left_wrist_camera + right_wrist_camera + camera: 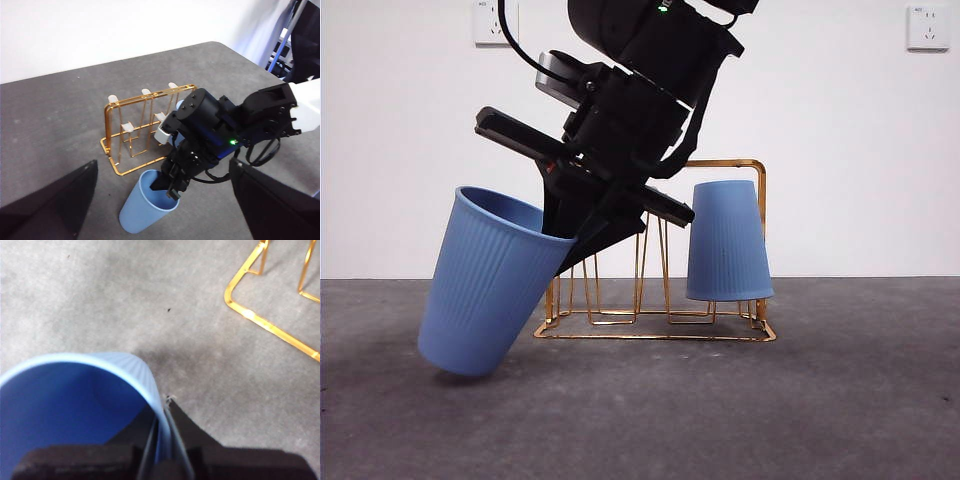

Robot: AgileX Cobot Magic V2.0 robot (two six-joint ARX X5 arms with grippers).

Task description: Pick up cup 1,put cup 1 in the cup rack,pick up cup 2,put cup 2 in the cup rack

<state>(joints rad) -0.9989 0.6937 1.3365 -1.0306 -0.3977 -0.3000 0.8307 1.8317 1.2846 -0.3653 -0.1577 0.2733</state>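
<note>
My right fingers (162,440) are closed on the rim of the tilted blue cup (485,280), one inside, one outside; it seems light, thin, probably slippery, so I grip gently.

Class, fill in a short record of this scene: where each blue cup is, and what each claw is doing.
Cup on rack: blue cup, upside down on the cup rack
Second cup: blue cup, tilted, lifted off the table
Right claw: shut on tilted cup's rim
Left claw: open, holding nothing
</note>
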